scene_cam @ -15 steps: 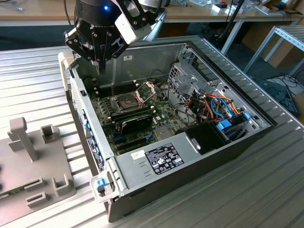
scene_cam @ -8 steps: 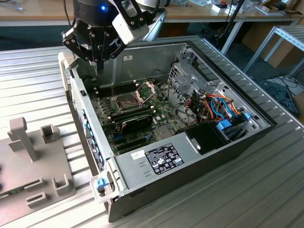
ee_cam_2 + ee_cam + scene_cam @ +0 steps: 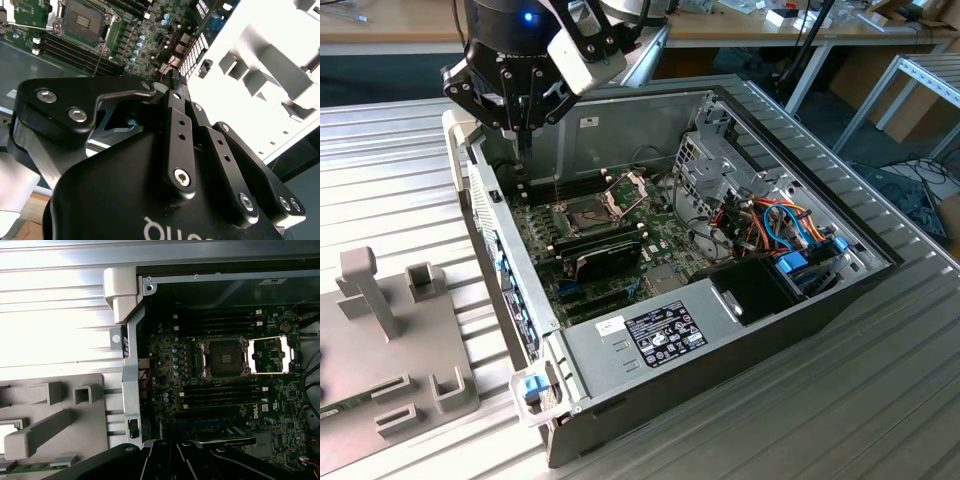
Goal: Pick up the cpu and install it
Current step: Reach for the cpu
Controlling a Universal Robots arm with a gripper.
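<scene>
**STATUS: CPU NOT SEATED, SOCKET OPEN AND EMPTY**

**Progress.** The square motherboard socket (image 3: 223, 359) lies empty. Its hinged metal frame (image 3: 272, 355) stands open beside it. Both sit on the green motherboard (image 3: 170, 365) inside the open black computer case (image 3: 740, 365). Installation is therefore not done. Neither of the 2 steps, pick and install, can be confirmed complete.

**Gripper.** The black 2-finger gripper (image 3: 523, 130) hangs over the case wall on the exterior view's left. It is between the socket and the grey moulded fixture tray (image 3: 360, 400). Its jaws stand drawn together, and nothing can be made out between them.

**Location of the cpu.** Unconfirmed. A pale rectangular patch (image 3: 10, 432) lies in a recess of the fixture tray, cut off at the picture edge. This may be the cpu, but it is too washed out to tell.

**Hidden or unclear.**
1. In both wrist views the gripper's own body blocks the tip region, so a thin held part could go unseen there.
2. The fixture tray is cropped in the exterior view and in the first wrist view.
</scene>
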